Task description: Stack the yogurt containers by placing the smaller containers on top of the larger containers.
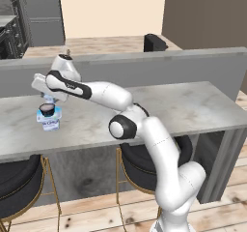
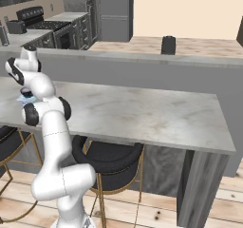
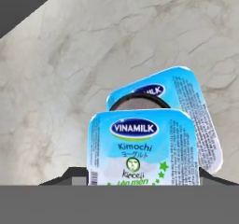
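Note:
A dark round cup [image 1: 47, 109] stands on the pale-blue-and-white tub [image 1: 49, 121] at the left end of the marble counter [image 1: 169, 105]. My gripper [image 1: 48, 99] hangs just above that cup. In the hand view a tiny pale-blue pack [image 3: 142, 148] with a Vinamilk lid sits between my fingers, close to the camera. Behind it show the black rim of the dark cup [image 3: 140, 103] and the larger tub's lid [image 3: 198, 115]. The pack hides most of the cup. In the right base view the arm covers the stack, apart from the dark cup and a patch of the pale-blue tub [image 2: 26, 98].
Two black stools with gold legs [image 1: 19, 187] [image 1: 144, 173] stand under the counter's front edge. A grey raised ledge [image 1: 144, 62] runs along the back of the counter. A stove [image 2: 42, 30] and cabinets stand far left.

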Motion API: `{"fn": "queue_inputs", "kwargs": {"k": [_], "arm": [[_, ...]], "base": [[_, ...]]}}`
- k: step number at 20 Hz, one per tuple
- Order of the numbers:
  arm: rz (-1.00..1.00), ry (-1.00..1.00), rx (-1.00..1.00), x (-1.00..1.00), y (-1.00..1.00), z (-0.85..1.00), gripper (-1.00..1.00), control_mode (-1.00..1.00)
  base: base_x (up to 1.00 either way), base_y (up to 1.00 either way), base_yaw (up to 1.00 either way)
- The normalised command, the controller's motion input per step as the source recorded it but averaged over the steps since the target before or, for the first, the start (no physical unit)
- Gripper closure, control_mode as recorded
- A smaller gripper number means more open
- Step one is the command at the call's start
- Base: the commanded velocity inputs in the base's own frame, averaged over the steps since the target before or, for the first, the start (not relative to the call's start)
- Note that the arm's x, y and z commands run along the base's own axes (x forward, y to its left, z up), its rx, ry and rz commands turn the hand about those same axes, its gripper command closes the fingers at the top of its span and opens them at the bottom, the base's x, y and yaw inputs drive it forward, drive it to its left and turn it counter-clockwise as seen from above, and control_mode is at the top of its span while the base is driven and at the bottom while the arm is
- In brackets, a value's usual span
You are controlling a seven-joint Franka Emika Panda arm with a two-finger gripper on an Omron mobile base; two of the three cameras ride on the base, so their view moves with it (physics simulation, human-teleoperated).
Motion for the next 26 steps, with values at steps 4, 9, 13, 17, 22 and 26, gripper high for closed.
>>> {"fn": "queue_inputs", "kwargs": {"k": [4,9,13,17,22,26], "arm": [[-0.01,-0.13,0.0,0.19,0.12,0.0,1.0,-1.0],[0.0,-0.08,0.0,0.17,0.0,0.0,1.0,-1.0],[0.0,-0.05,0.0,0.07,0.0,0.0,1.0,-1.0],[0.0,-0.01,0.0,0.0,0.0,0.0,1.0,-1.0],[0.0,0.0,0.01,0.0,0.0,-0.04,1.0,-1.0],[0.0,0.0,0.0,0.0,0.0,-0.13,1.0,-1.0]], "base": [[0.0,0.0,0.0],[0.0,0.0,0.0],[0.0,0.0,0.0],[0.0,0.0,0.0],[0.0,0.0,0.0],[0.0,0.0,0.0]]}}
